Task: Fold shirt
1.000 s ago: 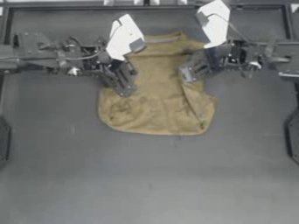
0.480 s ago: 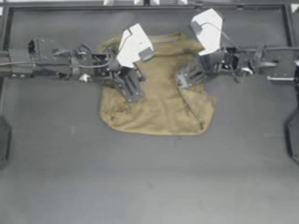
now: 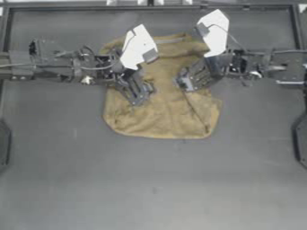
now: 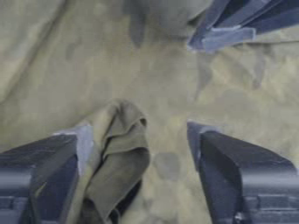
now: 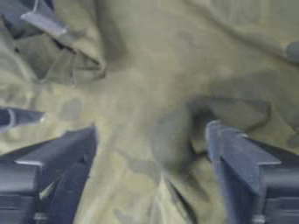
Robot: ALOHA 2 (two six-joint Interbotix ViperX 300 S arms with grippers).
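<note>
Count: 1 shirt [image 3: 162, 112] on 1 dark table [image 3: 150, 188], 2 arms reaching in, each with 1 gripper, i.e. left gripper [image 3: 137, 95] and right gripper [image 3: 187, 81], 2 grippers total.

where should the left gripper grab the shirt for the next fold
Probably the raised ridge of cloth standing between the open jaws of the left gripper. That pleat of the shirt is bunched up off the table, so coming straight down from above and closing across it should catch fabric. The right gripper hangs open over the shirt's other half.
</note>
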